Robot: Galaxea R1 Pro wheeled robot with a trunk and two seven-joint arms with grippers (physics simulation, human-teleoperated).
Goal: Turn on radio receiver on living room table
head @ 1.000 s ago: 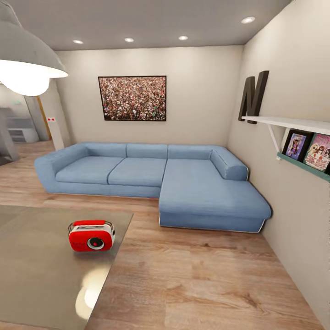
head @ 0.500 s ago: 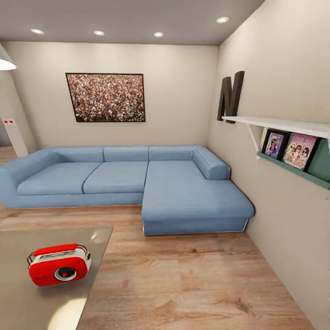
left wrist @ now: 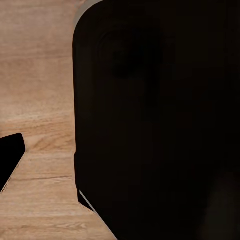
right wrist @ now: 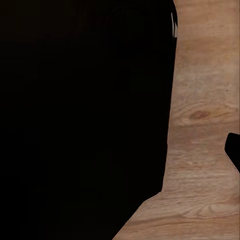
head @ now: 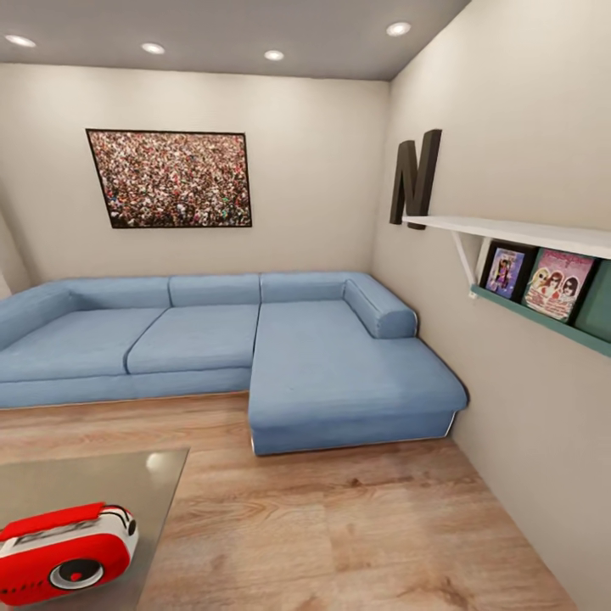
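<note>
At lower left, the glossy red radio receiver (head: 64, 556) sits on the glossy grey table (head: 93, 479); I cannot tell whether my grippers are apart or together.

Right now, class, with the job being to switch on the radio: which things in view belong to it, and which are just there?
Job: radio receiver; table.
Just there: sofa; crowd picture; shelf; letter N.

The radio receiver (head: 64, 553) is cut off by the head view's left and bottom edges, as is the table (head: 127, 484) beneath it. In both wrist views a black mass hides most of the floor (left wrist: 40, 100), so neither gripper's state can be told.
</note>
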